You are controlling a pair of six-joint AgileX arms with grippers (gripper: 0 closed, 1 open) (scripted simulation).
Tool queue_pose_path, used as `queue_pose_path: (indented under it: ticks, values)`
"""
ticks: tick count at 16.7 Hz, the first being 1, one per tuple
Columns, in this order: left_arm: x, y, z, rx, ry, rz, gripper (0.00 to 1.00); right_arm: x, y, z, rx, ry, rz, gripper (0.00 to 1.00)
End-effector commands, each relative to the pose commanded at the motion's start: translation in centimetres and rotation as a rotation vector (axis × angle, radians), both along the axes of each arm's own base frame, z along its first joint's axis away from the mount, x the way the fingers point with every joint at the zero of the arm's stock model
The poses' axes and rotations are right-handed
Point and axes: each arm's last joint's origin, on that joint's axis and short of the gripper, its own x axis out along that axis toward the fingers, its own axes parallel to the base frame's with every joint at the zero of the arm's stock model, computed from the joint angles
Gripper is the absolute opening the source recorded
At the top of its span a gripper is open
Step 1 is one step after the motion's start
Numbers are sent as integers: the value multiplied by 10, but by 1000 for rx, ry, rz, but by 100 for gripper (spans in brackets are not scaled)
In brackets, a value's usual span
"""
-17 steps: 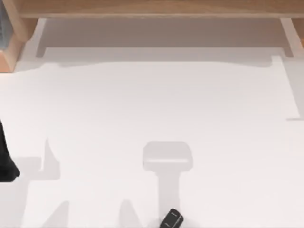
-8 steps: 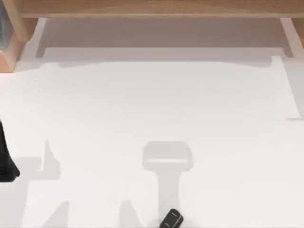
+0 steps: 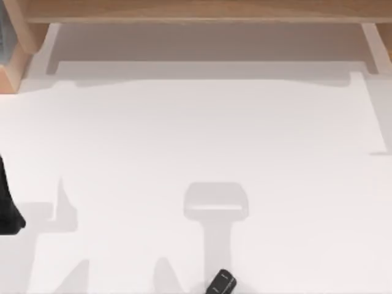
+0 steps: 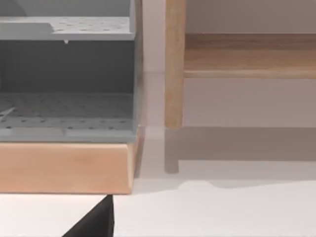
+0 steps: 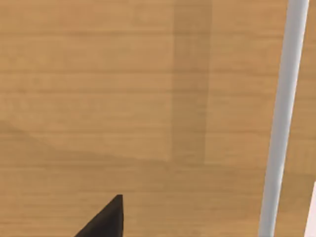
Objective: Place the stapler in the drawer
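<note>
The stapler [image 3: 222,282], small and black with a pale mark on top, lies on the white table at the front edge, a little right of centre. Nothing is touching it. My left arm [image 3: 8,211] is a black shape at the table's far left edge, well away from the stapler. In the left wrist view a dark fingertip [image 4: 95,224] points toward the drawer [image 4: 66,165], which has a wooden front and a grey perforated inside. That drawer sits at the table's back left corner [image 3: 11,64]. A dark fingertip [image 5: 104,219] of my right arm hangs before a wooden surface.
A long wooden shelf [image 3: 202,11] on pale legs runs along the back of the table. One wooden post [image 4: 175,64] stands just beside the drawer. A white bar [image 5: 281,118] crosses the wooden surface in the right wrist view. White table stretches between stapler and drawer.
</note>
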Motion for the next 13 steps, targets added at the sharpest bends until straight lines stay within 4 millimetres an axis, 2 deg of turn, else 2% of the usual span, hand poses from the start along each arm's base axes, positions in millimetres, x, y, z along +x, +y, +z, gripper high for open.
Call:
queue_pose_path:
  ticks: [4, 9, 13]
  values:
    - [0, 0, 0, 0, 0, 0, 100, -1, 0, 0, -2, -2, 1, 100]
    - [0, 0, 0, 0, 0, 0, 100, -19, 0, 0, -1, -1, 1, 100]
    - [0, 0, 0, 0, 0, 0, 100, -18, 1, -1, 2, 2, 4, 100]
